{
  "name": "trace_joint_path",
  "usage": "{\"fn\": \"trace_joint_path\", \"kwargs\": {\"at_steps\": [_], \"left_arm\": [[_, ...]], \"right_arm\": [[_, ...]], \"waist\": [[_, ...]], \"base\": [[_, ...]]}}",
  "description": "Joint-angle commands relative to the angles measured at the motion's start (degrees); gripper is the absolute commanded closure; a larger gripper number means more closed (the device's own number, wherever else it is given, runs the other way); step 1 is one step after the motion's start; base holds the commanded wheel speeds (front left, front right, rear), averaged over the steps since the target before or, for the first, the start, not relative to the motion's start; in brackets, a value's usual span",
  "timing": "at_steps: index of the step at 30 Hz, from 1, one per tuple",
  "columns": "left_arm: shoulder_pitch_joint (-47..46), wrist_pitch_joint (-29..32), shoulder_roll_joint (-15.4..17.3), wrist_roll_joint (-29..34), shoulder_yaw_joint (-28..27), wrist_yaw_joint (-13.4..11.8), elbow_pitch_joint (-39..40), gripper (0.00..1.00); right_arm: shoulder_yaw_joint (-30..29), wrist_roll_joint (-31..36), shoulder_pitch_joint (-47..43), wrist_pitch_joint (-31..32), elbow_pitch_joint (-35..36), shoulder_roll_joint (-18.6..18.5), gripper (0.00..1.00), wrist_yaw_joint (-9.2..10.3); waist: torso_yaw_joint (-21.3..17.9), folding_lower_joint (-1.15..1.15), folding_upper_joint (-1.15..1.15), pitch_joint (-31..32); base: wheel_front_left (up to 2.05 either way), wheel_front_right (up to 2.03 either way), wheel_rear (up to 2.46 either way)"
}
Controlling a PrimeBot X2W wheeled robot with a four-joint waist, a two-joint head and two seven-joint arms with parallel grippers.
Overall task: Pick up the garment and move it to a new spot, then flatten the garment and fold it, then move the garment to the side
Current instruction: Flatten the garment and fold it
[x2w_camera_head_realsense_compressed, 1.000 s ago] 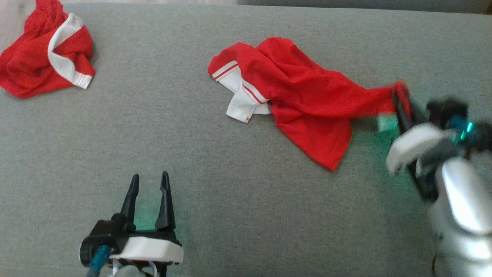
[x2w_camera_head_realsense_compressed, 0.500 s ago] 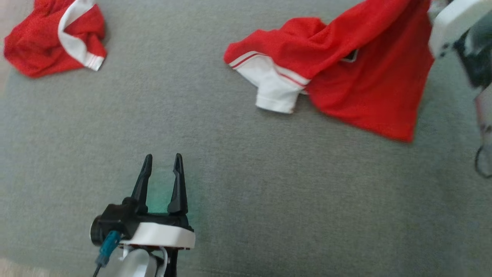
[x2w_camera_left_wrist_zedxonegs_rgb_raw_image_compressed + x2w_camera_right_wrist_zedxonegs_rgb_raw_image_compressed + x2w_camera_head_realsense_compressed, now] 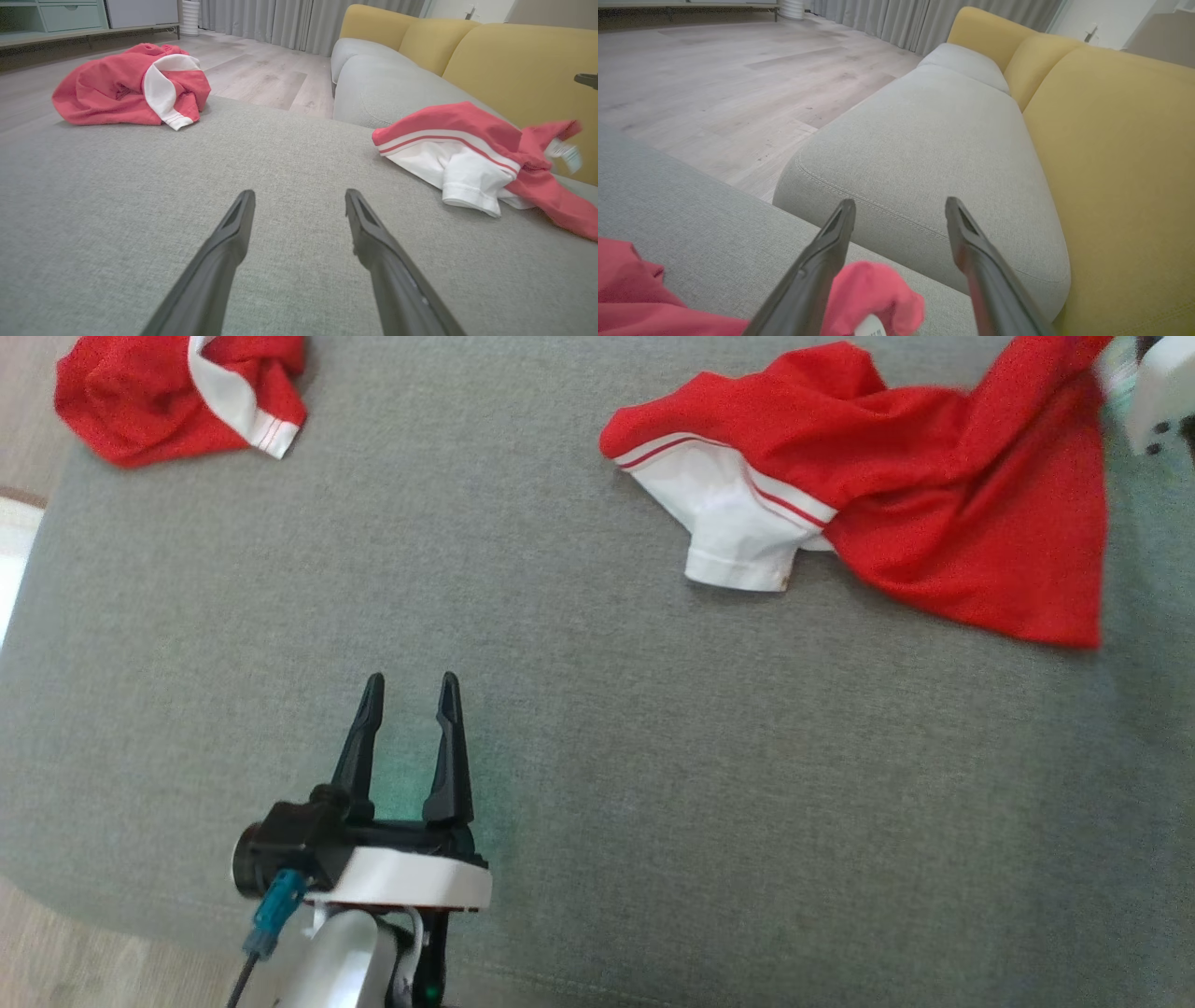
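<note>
The right gripper (image 3: 899, 205), which a second ago is pinched on a corner of the red garment (image 3: 896, 513) and carrying it up and across, now has its two fingers standing wide apart; in the right wrist view the freed corner sags in a soft red lump under the left-hand finger, with nothing clamped between the tips. The corner is blurred in the head view, so it may be brushing a finger as it drops; I cannot tell for sure.

The whole head view has also shifted between pictures, so the camera has swung; the second red garment (image 3: 149, 401) at the far left corner need not have moved at all.

The garment itself now lies on the grey seat cushion (image 3: 653, 784), over toward the robot's right and close to the yellow backrest (image 3: 1120, 163); its body is bunched in ridges, and its white sleeve (image 3: 738, 537) is turned out toward the robot. The left gripper (image 3: 411, 695) hovers low over bare cushion, fingers apart and empty, well apart from the cloth.

My reading: the carry to a new spot ends with this release; flattening comes next, and the heaped corner and twisted sleeve both need spreading before any fold.
</note>
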State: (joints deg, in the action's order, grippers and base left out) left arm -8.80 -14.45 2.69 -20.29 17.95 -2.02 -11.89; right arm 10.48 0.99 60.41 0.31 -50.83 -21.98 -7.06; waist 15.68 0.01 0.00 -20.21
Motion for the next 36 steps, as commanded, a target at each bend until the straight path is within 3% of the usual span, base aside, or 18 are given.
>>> {"fn": "trace_joint_path", "kwargs": {"at_steps": [1, 9, 16, 25, 34, 35, 36], "left_arm": [[-0.6, -0.5, 0.2, -0.1, -2.0, -0.3, 2.0, 0.00], [1.1, -0.5, 0.2, 1.1, -3.5, 0.3, 1.3, 0.00], [2.1, -0.5, 0.2, 1.8, -4.1, 0.8, 0.7, 0.00], [2.5, -0.5, 0.2, 2.4, -4.2, 1.5, 0.2, 0.00], [2.2, -0.5, 0.2, 2.4, -3.7, 1.5, 0.0, 0.00], [2.3, -0.5, 0.2, 2.3, -3.8, 1.5, 0.0, 0.00], [2.4, -0.5, 0.2, 2.3, -3.9, 1.4, -0.1, 0.00]], "right_arm": [[0.2, -0.2, 0.8, -0.9, 1.7, 0.9, 0.00, -0.43], [6.1, -5.3, -7.9, -7.2, 2.4, 3.9, 0.00, -0.43], [14.6, -12.5, -21.0, -7.1, 7.8, 4.0, 0.00, -0.43], [18.6, -15.9, -29.8, -3.2, 13.7, 1.3, 0.00, -0.43], [16.6, -13.5, -28.2, 2.5, 8.8, 1.3, 0.00, -0.43], [16.1, -13.3, -28.0, 2.9, 8.0, 1.3, 0.15, -0.43], [15.8, -13.0, -27.7, 3.1, 7.4, 1.5, 0.47, -0.43]], "waist": [[-0.7, -0.01, 0.00, 0.6], [-5.8, -0.01, 0.00, 4.7], [-8.5, -0.01, 0.00, 6.8], [-7.7, -0.01, 0.00, 6.3], [-4.9, -0.01, 0.00, 5.5], [-4.8, -0.01, 0.00, 5.5], [-4.7, -0.01, 0.00, 5.5]], "base": [[0.00, 0.00, 0.00], [0.00, 0.00, 0.00], [0.00, 0.00, 0.00], [0.00, 0.00, 0.00], [0.00, 0.00, 0.00], [0.00, 0.00, 0.00], [0.00, 0.00, 0.00]]}}
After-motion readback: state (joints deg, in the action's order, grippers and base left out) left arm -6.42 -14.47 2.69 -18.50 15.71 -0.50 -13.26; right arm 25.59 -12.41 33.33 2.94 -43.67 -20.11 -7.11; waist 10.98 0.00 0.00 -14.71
